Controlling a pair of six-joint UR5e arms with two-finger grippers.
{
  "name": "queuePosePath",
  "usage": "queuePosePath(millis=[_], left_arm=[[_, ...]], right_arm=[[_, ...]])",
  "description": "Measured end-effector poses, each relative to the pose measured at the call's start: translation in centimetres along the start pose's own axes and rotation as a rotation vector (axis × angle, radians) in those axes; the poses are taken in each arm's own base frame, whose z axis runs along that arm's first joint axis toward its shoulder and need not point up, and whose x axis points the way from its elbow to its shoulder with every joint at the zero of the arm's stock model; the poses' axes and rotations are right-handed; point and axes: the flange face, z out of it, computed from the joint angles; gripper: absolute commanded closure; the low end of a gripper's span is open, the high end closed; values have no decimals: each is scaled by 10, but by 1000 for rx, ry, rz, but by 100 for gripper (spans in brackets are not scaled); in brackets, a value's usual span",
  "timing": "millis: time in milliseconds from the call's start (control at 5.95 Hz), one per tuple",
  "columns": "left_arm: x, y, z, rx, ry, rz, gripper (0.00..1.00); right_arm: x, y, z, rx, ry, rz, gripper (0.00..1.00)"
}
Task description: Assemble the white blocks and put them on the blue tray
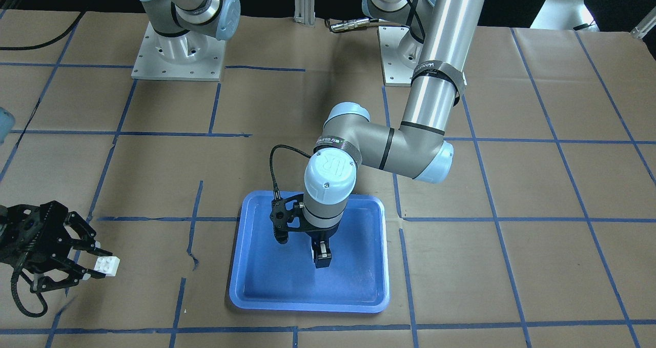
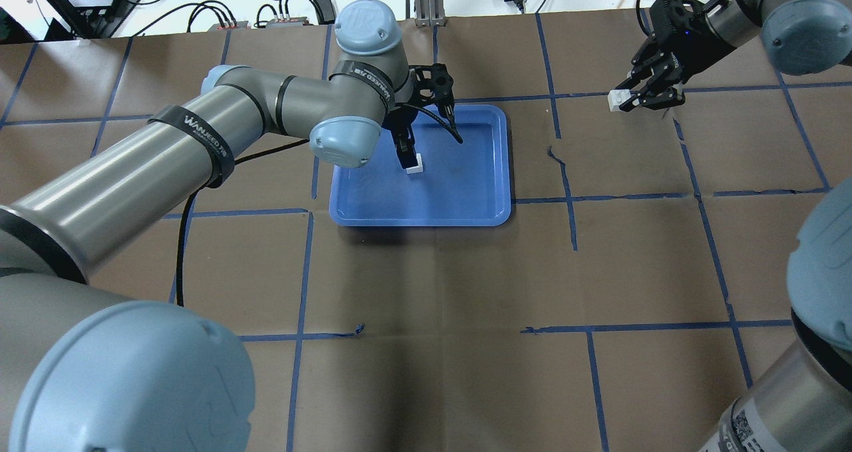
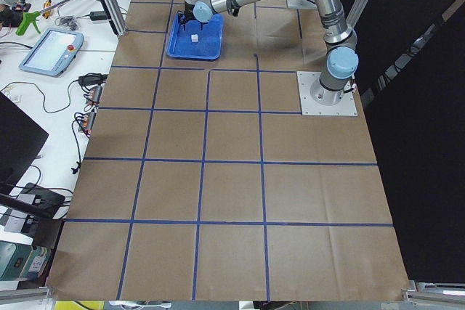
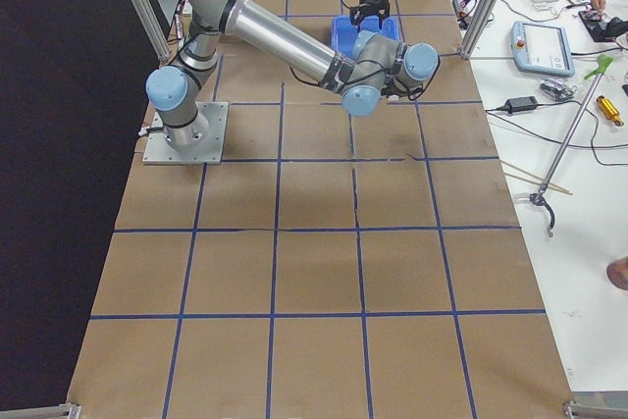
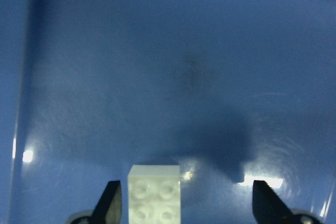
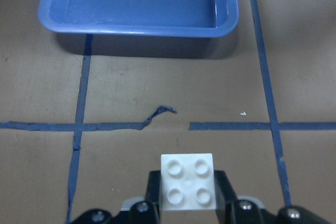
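Observation:
The blue tray (image 2: pixel 466 199) lies in the middle of the paper-covered table. My left gripper (image 2: pixel 409 159) points down over it, open. One white block (image 5: pixel 155 192) sits studs-up on the tray floor (image 5: pixel 184 51) between the wide-spread fingers, close to the left finger (image 5: pixel 111 203). The front view (image 1: pixel 322 256) shows the left gripper edge-on and hides this block. My right gripper (image 2: pixel 631 98) is far off to the tray's right, above bare paper. It is shut on the other white block (image 6: pixel 188 182), which also shows in the front view (image 1: pixel 106 266).
The left arm's elbow and forearm (image 1: pixel 389 148) hang over the table behind the tray (image 1: pixel 307 305). Both arm base plates (image 1: pixel 177 56) stand at the robot's edge. A torn piece of blue tape (image 6: pixel 157 113) lies between the right gripper and the tray (image 6: pixel 136 24).

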Motion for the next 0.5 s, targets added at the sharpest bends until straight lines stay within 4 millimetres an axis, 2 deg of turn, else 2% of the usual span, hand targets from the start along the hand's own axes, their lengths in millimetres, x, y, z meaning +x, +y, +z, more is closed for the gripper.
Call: queuePosePath(millis=[168,504], left_arm=[[0,8,-36,0,-14,-30,5],[2,30,-88,-7,-20,-151,5]], right_arm=[[-6,-22,14,4,-21,-11,78],[-12,-74,49,-6,-28,-2,78]])
